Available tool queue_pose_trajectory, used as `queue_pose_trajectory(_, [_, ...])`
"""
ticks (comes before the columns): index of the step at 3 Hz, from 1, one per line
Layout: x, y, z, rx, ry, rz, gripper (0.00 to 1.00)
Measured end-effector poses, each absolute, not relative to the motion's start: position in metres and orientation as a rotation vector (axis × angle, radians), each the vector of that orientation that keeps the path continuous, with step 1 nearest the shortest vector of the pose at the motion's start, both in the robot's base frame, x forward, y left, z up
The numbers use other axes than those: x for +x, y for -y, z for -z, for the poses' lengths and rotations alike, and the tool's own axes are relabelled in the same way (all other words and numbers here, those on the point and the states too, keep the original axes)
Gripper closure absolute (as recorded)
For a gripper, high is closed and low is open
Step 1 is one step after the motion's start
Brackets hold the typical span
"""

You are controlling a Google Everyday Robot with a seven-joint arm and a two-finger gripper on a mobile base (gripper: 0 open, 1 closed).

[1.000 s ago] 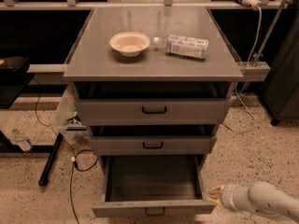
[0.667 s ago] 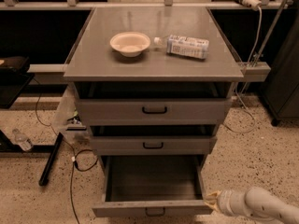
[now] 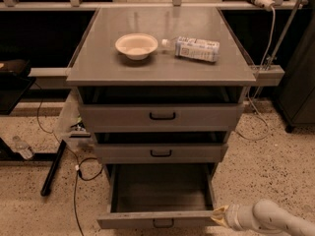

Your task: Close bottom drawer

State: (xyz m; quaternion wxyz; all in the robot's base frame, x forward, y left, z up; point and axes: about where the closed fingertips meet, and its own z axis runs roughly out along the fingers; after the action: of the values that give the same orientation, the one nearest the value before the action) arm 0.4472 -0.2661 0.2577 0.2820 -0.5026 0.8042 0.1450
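The bottom drawer (image 3: 160,219) is the lowest of three grey drawers and stands pulled far out, its plain grey inside empty. Its flat front with a small black loop handle (image 3: 163,223) lies at the bottom edge of the view. My gripper (image 3: 219,216) comes in from the lower right on a pale arm (image 3: 275,219). Its tip sits at the right end of the drawer's front, touching or nearly touching it.
The middle drawer (image 3: 161,153) and the top drawer (image 3: 162,116) are slightly open. On the cabinet top stand a white bowl (image 3: 136,45) and a lying plastic bottle (image 3: 195,48). Cables and a black bar (image 3: 53,167) lie on the floor at the left.
My arm has moved left and down, bringing the gripper from beside the drawer's right corner up against its front. The drawer looks equally far out.
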Motion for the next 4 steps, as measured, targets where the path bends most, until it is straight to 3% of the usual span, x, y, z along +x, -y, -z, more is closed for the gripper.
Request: queue_pose_trajectory(4, [0.424, 0.216, -0.146, -1.505, -2.136, -0.534, 1.0])
